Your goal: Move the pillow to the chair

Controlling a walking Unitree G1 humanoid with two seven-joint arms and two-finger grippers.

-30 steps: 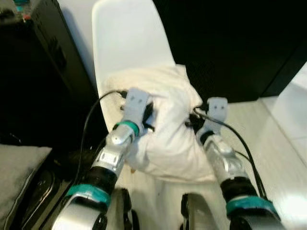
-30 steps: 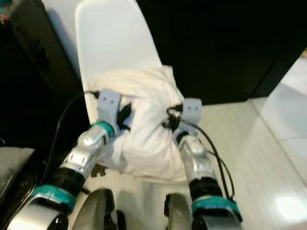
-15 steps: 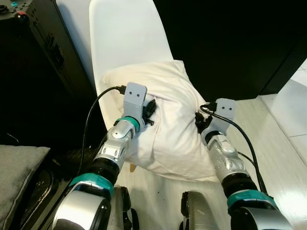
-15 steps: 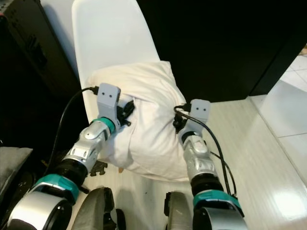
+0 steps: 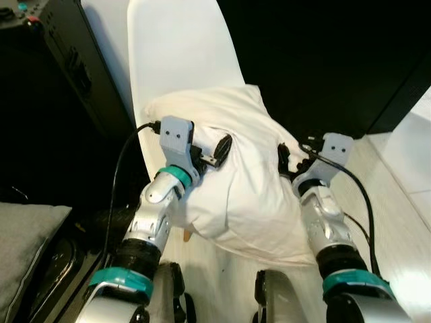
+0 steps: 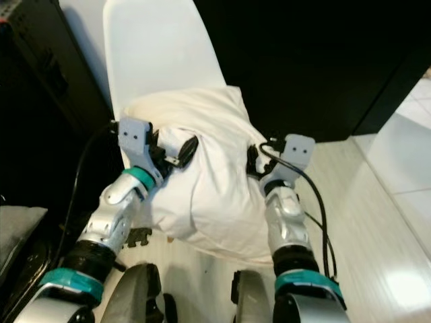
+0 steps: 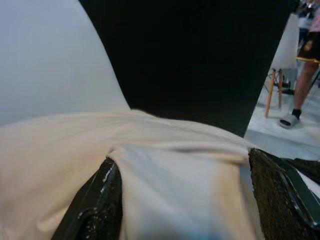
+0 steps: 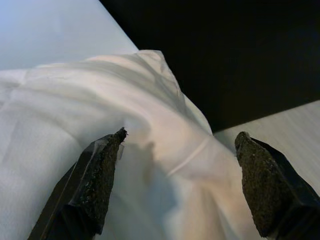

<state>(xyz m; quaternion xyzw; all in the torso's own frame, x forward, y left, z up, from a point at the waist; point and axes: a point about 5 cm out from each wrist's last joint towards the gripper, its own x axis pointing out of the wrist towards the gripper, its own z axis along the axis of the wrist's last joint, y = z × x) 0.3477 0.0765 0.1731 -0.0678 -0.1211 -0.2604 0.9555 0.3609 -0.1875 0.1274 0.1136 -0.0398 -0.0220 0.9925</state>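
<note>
A cream pillow (image 5: 249,182) lies on the seat of a white shell chair (image 5: 178,47), its near end hanging over the seat's front edge. My left gripper (image 5: 212,151) is open against the pillow's left side; in the left wrist view a fold of the pillow (image 7: 180,175) bulges between its wide-spread fingers (image 7: 95,205). My right gripper (image 5: 286,161) is open at the pillow's right edge. In the right wrist view its fingers (image 8: 92,185) stand far apart with the pillow (image 8: 100,110) just beyond the tips.
A black cabinet (image 5: 47,87) stands close on the chair's left, and a grey cushion (image 5: 27,235) lies low at my left. A dark wall (image 5: 323,60) is behind. Pale floor (image 5: 397,195) opens to the right. A person's legs (image 7: 305,75) stand far off.
Both grippers have spread their fingers since the earlier frames. The left wrist has turned and drawn slightly left, the right has shifted right. The pillow has settled on the seat.
</note>
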